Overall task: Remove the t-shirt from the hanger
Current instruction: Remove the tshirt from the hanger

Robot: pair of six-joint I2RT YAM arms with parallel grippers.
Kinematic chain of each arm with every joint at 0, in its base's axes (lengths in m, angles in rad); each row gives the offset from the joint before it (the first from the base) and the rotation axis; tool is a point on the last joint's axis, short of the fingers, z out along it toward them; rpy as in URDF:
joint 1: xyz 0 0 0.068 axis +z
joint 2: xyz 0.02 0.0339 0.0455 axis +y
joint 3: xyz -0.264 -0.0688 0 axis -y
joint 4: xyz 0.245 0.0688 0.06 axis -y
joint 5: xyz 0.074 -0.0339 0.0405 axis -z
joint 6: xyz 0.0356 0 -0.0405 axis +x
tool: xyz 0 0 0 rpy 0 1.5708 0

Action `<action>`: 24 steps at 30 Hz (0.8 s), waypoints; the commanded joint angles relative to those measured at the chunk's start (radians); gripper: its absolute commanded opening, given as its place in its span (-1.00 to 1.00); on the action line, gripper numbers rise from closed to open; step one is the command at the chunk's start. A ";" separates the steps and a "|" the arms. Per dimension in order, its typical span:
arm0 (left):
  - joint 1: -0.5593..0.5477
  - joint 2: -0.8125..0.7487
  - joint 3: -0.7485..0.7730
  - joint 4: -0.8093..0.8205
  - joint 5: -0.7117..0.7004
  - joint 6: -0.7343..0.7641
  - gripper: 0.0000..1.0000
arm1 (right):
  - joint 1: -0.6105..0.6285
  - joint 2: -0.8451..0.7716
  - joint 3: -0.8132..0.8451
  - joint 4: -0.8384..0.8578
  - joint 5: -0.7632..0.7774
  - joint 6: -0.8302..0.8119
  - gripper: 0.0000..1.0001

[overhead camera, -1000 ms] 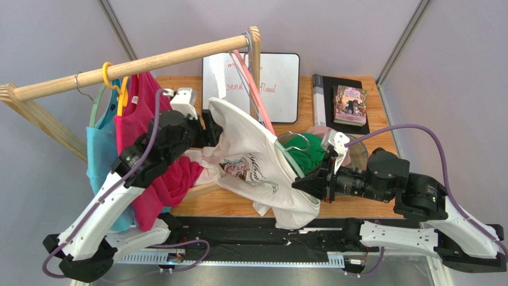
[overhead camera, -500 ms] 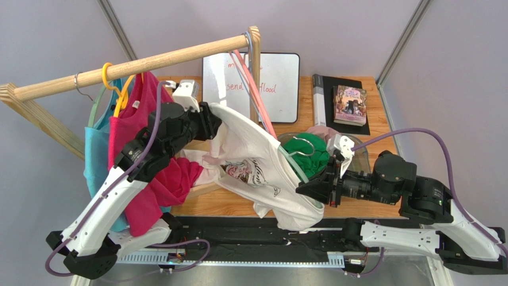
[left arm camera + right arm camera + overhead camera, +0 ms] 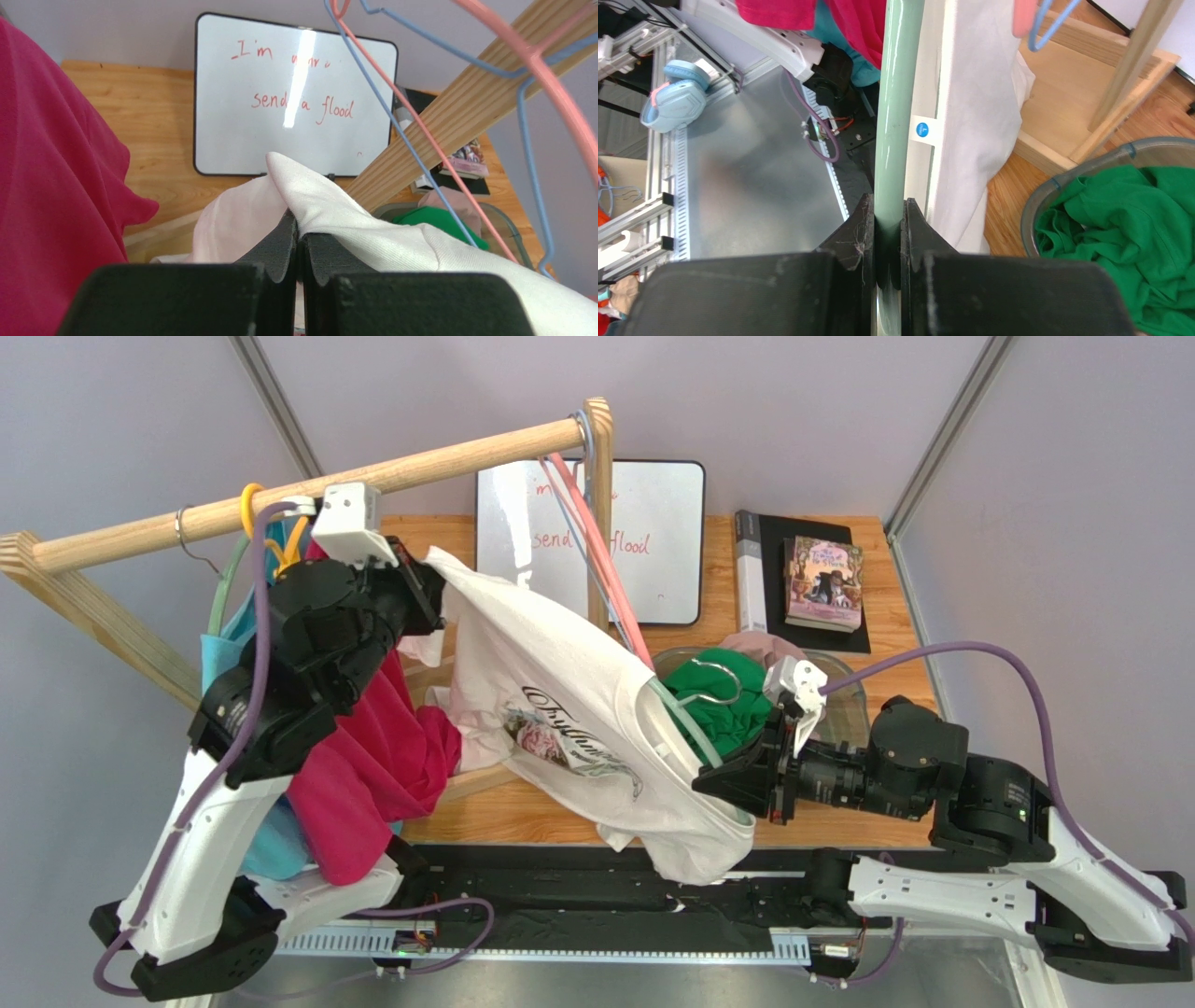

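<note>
A white printed t-shirt [image 3: 561, 714] stretches diagonally between my two arms, above the table. My left gripper [image 3: 421, 595] is up near the wooden rail, shut on a fold of the t-shirt's upper edge [image 3: 330, 210]; the pads [image 3: 284, 241] pinch the cloth between them. The pale green hanger [image 3: 683, 728] lies inside the t-shirt's lower end, its metal hook over the green cloth. My right gripper [image 3: 730, 781] is shut on the hanger's bar [image 3: 896, 105], with the t-shirt's neck and label [image 3: 962, 112] just beside it.
A wooden rail [image 3: 323, 483] carries a magenta shirt [image 3: 372, 770], a teal shirt [image 3: 225, 672] and empty pink and blue hangers [image 3: 596, 546]. A clear bowl [image 3: 849, 693] holds green cloth [image 3: 730, 693]. A whiteboard [image 3: 659, 518] and a book [image 3: 822, 584] lie at the back.
My left gripper has shut on the t-shirt and risen up and to the left, drawing the cloth taut. The right gripper has kept its hold on the hanger and shifted little.
</note>
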State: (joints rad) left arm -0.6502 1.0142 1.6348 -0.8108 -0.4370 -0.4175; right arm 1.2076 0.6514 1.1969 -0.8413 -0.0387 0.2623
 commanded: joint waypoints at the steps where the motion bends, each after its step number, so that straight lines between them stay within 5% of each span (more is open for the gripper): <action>1: 0.012 0.012 0.082 0.007 -0.062 0.066 -1.00 | -0.002 -0.018 -0.025 0.116 -0.103 0.025 -1.00; 6: 0.012 0.009 0.017 0.008 0.023 0.042 -1.00 | -0.002 -0.012 -0.045 0.169 -0.179 0.032 -1.00; 17: 0.011 -0.098 0.019 0.036 0.478 -0.018 -1.00 | -0.002 0.155 0.004 0.166 -0.035 0.032 -1.00; 19: 0.011 -0.104 0.007 0.006 0.463 -0.046 -1.00 | -0.002 0.177 0.029 0.182 -0.014 0.032 -1.00; 20: 0.011 -0.111 0.002 -0.016 0.384 -0.053 -0.94 | -0.002 0.182 0.038 0.188 -0.004 0.035 -1.00; 22: 0.011 -0.135 -0.010 -0.095 0.276 -0.090 -0.29 | -0.002 0.191 0.064 0.188 0.035 0.040 -1.00; 24: 0.011 -0.179 -0.027 -0.137 0.189 -0.110 0.05 | 0.000 0.195 0.081 0.189 0.080 0.046 -1.00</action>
State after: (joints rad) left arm -0.6266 0.8860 1.6119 -0.8646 -0.2012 -0.4526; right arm 1.2144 0.8227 1.2133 -0.7418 -0.0998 0.2848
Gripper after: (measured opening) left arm 0.400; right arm 0.063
